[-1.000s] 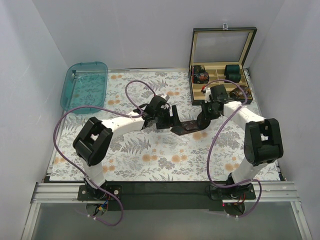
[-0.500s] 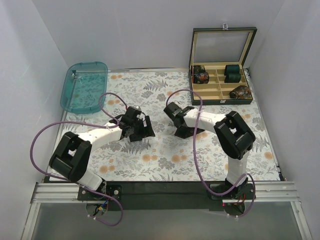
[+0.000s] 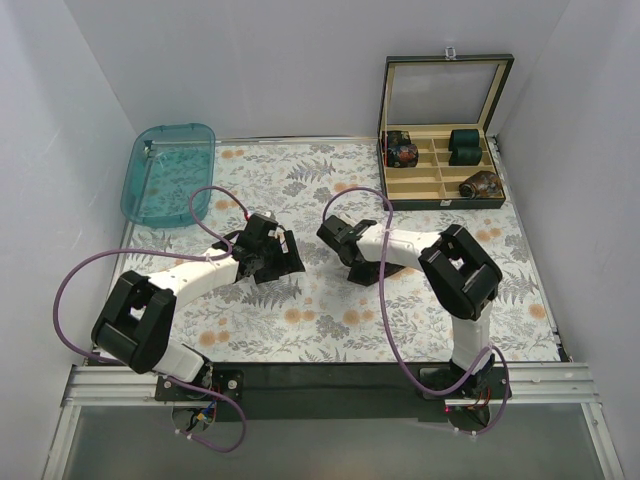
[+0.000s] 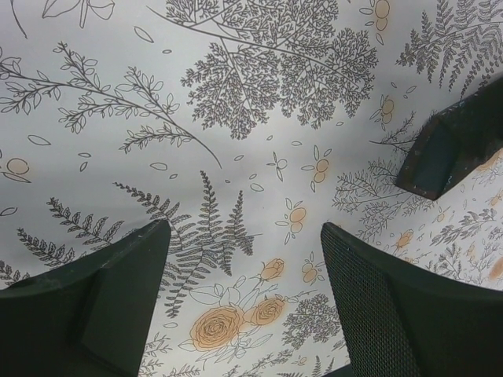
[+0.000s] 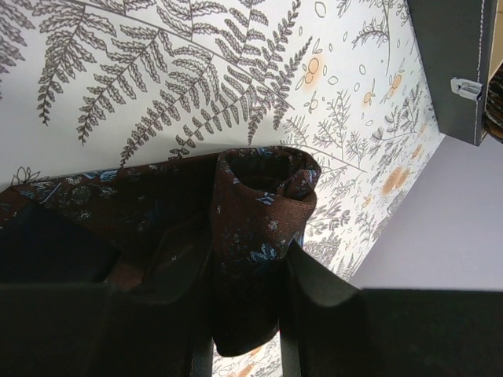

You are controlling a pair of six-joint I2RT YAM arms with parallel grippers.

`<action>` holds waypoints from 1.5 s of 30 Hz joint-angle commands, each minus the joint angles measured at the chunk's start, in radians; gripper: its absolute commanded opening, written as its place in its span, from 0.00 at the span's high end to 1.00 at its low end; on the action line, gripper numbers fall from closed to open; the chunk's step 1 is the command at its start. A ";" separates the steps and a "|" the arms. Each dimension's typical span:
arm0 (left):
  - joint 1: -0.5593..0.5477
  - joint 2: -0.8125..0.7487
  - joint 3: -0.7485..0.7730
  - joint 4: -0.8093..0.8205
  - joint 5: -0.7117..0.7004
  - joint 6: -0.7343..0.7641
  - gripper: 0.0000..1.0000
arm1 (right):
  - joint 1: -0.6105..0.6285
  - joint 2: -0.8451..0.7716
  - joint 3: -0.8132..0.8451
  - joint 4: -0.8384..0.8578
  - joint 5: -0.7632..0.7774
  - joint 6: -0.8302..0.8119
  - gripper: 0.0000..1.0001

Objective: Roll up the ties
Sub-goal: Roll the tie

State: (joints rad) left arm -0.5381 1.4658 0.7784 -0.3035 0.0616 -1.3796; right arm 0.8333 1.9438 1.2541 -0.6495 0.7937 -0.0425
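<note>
The dark brown tie (image 5: pixel 263 212) with small blue flowers is partly rolled into a coil, and its flat strip (image 5: pixel 94 196) runs off to the left. My right gripper (image 5: pixel 245 271) is shut on the coil, one finger on each side. In the top view the right gripper (image 3: pixel 357 266) is low on the cloth mid-table, with the tie (image 3: pixel 392 267) showing dark under it. My left gripper (image 3: pixel 283 258) is open and empty, a short way left of the tie. In the left wrist view its fingers (image 4: pixel 393 306) stand wide apart over bare floral cloth (image 4: pixel 244 259).
An open compartment box (image 3: pixel 440 190) at the back right holds several rolled bundles (image 3: pixel 463 140); its corner shows in the right wrist view (image 5: pixel 456 63). A teal plastic tray (image 3: pixel 170 170) stands at the back left. A dark shape (image 4: pixel 448 145) lies at the left wrist view's right edge.
The left gripper has left the tie and drawn back to the left. The right gripper has moved left along the tie, which now looks shorter and coiled.
</note>
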 commanded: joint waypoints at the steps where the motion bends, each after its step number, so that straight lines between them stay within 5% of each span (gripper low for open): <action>1: 0.004 -0.044 0.015 -0.002 -0.003 -0.004 0.28 | 0.007 -0.026 -0.038 0.027 -0.174 0.082 0.81; 6: -0.014 -0.001 0.035 0.049 0.108 -0.036 0.40 | 0.006 -0.063 -0.053 0.070 -0.175 0.067 0.98; 11: -0.063 0.079 0.120 0.087 0.181 -0.087 0.60 | -0.017 -0.095 -0.048 0.102 -0.206 0.075 0.99; 19: -0.141 0.252 0.245 0.191 0.233 -0.226 0.73 | -0.054 -0.103 -0.059 0.158 -0.272 0.095 0.99; 27: -0.192 0.412 0.329 0.210 0.244 -0.256 0.78 | -0.068 -0.131 -0.091 0.205 -0.304 0.075 0.99; 45: -0.181 0.501 0.309 0.162 0.179 -0.239 0.81 | -0.069 -0.275 -0.239 0.275 -0.234 -0.118 0.99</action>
State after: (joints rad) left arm -0.7231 1.9320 1.0805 -0.0853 0.2932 -1.6386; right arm 0.7605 1.7035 1.0477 -0.3950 0.5758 -0.1135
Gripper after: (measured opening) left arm 0.188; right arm 0.297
